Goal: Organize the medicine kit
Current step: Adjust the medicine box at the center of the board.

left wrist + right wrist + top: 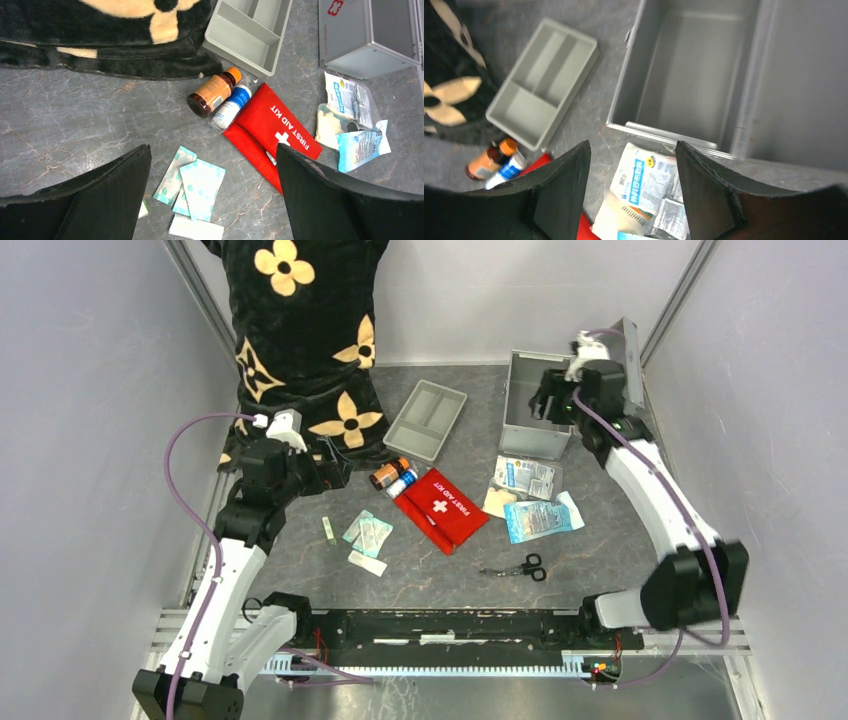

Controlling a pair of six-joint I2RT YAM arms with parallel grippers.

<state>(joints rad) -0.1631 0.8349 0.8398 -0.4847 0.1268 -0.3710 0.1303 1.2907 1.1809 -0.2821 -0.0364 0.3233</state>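
Hovering above the open medicine kit (533,438), the right hand (631,150) has its two fingers set apart with nothing between them; through the gap its wrist view shows the kit's near rim and the paper sachets (525,477) just in front of it. The kit stands in the far right corner of the tabletop (430,585), its lid (632,358) swung up and back, and the part of its inside that shows is bare. Beside the kit, toward the middle of the far edge, a grey divided tray (427,418) lies at an angle. The left hand (214,150) hangs near the left edge with its fingers spread wide and nothing in them, above a few pale green plaster packets (368,533). At the centre of the tabletop lies a red first-aid pouch (440,508) with a white cross; a brown bottle (388,474) with an orange cap and a white tube (402,484) with a blue cap lie side by side, the tube touching the pouch's far corner. A blue-and-white packet (540,517) lies right of the pouch, and black-handled scissors (520,567) lie nearer the near edge. A black cloth with cream flowers (300,330) fills the far left corner.
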